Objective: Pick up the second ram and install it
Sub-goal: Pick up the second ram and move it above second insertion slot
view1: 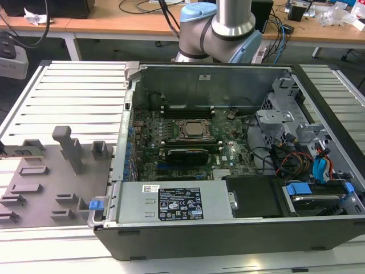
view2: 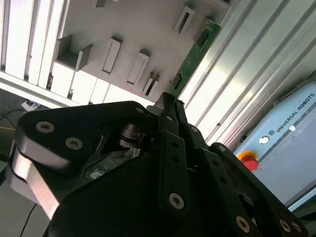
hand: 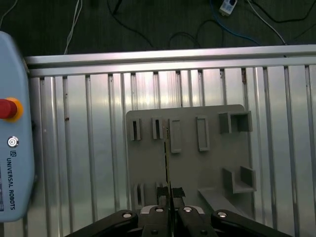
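Jaws: gripper (view2: 168, 106) clenched on the second ram (view2: 195, 54), with the green stick reaching out past the fingertips.
Ram place: up in the air over the grey plate (hand: 187, 168); seen edge-on in the first wrist view as a thin dark line; seems clear of every holder block.
Step in hand: most likely carrying the stick over to the computer case (view1: 228, 240).
Doing it well: firm, even squeeze; stick held straight, not tipped; slow, smooth moving, since a thin stick can wobble or slip in the grip.
Where to aim: probably the long slots (view1: 188, 111) beside the silver chip (view1: 191, 130); stick lined up straight along a slot.
Edges to mind: case walls standing up all round; tall grey block (view1: 71, 148) on the plate; bunch of wires (view1: 291, 157) inside the case at the exterior view's right.
Open room: plenty above the ribbed metal table (hand: 98, 148); much tighter down inside the case, so safest coming in from high up, away from walls and wires.
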Motion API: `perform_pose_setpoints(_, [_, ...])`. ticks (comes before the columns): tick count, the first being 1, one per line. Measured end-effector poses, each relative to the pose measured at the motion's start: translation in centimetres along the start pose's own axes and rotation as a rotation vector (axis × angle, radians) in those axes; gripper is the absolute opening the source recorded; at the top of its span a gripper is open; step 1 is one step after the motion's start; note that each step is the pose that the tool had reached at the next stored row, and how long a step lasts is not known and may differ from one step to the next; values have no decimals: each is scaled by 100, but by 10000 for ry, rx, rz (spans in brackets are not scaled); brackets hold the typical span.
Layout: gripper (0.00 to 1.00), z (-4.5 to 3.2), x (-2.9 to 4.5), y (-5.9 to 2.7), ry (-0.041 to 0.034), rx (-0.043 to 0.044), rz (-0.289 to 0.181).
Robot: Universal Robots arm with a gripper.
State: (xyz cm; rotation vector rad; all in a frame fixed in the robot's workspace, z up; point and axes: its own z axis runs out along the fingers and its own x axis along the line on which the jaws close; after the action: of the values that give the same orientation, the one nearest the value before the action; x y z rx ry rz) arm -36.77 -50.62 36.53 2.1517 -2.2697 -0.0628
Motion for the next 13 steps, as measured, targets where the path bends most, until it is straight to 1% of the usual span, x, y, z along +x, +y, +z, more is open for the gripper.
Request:
perform_pose_setpoints(2, [13,-26,-1,1,0,1,0])
perform_pose_setpoints(4, [13,-66,-2,2,0,0,0])
perform_pose_setpoints(6, [13,-133,-4,4,0,0,0])
perform_pose_setpoints(13, [13,-265,-8,8,0,0,1])
